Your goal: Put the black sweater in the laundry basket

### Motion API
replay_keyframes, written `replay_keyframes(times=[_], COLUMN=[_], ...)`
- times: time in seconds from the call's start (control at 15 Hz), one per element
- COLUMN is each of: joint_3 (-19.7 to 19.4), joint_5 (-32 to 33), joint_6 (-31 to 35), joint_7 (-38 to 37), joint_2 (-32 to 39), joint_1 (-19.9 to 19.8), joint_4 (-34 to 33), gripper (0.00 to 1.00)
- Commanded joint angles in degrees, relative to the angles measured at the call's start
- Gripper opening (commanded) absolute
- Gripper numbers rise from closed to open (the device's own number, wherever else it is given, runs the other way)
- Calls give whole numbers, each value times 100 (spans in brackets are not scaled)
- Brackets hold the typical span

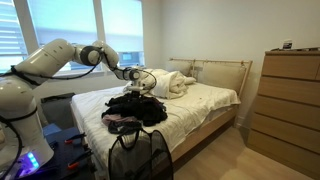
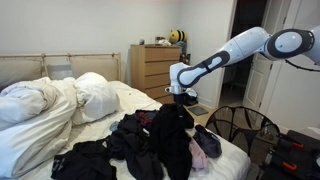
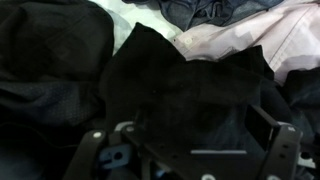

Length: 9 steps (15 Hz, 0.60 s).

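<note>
The black sweater [image 2: 172, 132] lies heaped on top of a pile of clothes at the foot of the bed [image 2: 232, 150], and it also shows in an exterior view [image 1: 135, 104]. My gripper [image 2: 179, 98] hangs right over its highest fold, also seen from across the bed [image 1: 137, 78]. In the wrist view the gripper [image 3: 185, 135] is open, its fingers [image 3: 268, 128] spread wide with the sweater [image 3: 180, 80] filling the space between them. The laundry basket [image 1: 138, 155], black mesh with loop handles, stands on the floor at the bed's foot; its rim shows in an exterior view [image 2: 240, 118].
A white duvet and pillows [image 2: 50, 105] cover the head of the bed. Other dark clothes and a pale pink garment [image 3: 250, 40] lie around the sweater. A wooden dresser [image 1: 290, 95] stands by the wall.
</note>
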<state>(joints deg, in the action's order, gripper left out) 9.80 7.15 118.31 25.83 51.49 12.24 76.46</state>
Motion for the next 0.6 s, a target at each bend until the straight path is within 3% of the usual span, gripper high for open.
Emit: replay_keyframes(times=[0.0, 0.13, 0.2, 0.33, 0.53], joint_3=[49, 37, 44, 48, 56], joint_5=[126, 180, 187, 202, 185], joint_6=[144, 165, 164, 196, 224], joint_7=[80, 58, 60, 56, 17], joint_2=[75, 124, 135, 120, 42], joint_1=[-32, -8, -10, -8, -12], joint_4=[50, 30, 23, 30, 44], gripper=[100, 100, 75, 66, 42])
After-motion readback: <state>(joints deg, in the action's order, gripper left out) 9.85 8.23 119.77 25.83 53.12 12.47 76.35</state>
